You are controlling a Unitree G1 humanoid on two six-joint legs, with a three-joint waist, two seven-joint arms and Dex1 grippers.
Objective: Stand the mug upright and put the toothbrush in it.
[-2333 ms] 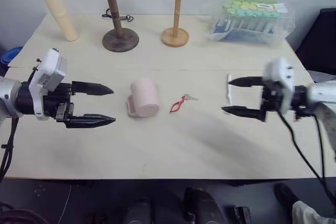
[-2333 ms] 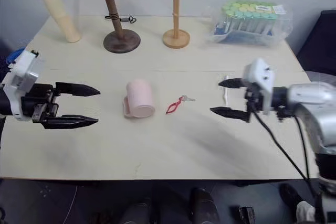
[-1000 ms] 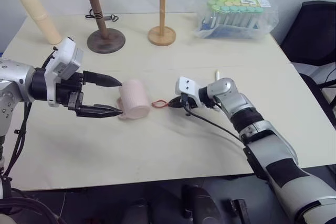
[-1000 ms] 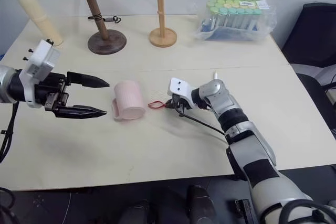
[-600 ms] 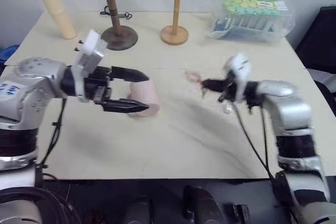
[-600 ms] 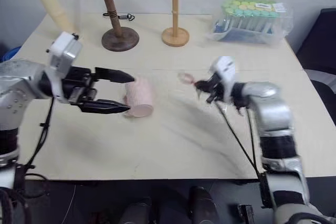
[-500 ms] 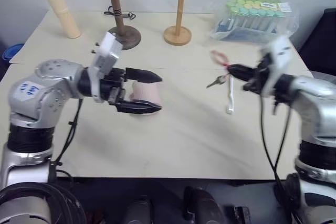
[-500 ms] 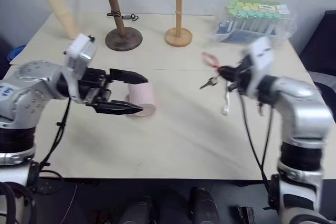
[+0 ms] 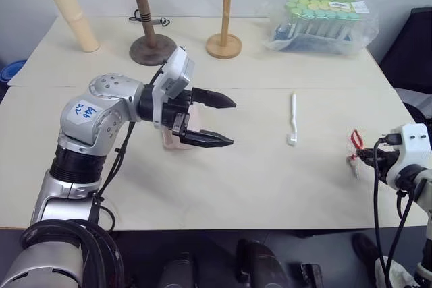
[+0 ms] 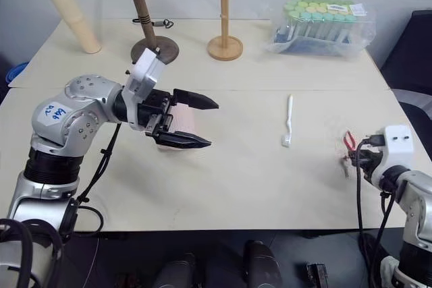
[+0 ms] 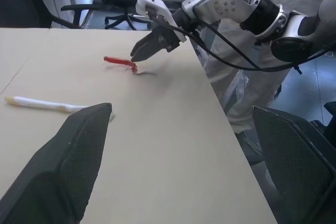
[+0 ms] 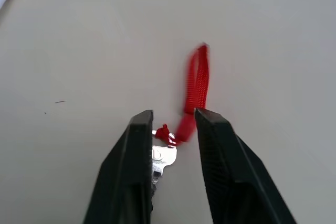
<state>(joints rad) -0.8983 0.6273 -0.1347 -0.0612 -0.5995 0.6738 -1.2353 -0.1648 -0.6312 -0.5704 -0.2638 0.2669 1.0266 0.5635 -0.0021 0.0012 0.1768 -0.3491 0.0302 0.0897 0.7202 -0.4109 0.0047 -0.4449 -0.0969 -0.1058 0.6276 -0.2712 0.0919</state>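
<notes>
Left of centre in the head views, the mug (image 9: 177, 138) lies on its side on the desk (image 9: 256, 173), below the spread fingers of the left claw (image 9: 226, 122); closing off-centre could roll it away. The toothbrush (image 9: 293, 119) lies right of centre. At the right edge, the right claw (image 12: 169, 129), parted, straddles a red key strap (image 12: 195, 90), which might snag.

The mug (image 9: 177, 141) lies almost wholly hidden behind the left gripper (image 9: 226, 123) and its wrist; just a pale pink sliver shows between the fingers, so its mouth and handle cannot be made out. In the right wrist view the key (image 12: 160, 153) sits half covered by one finger (image 12: 128, 171) of the right gripper (image 12: 170, 121), and whether the fingers touch the red loop (image 12: 197, 85) cannot be told. The toothbrush (image 11: 44, 104) is partly covered by a left finger (image 11: 68, 166) in the left wrist view.
</notes>
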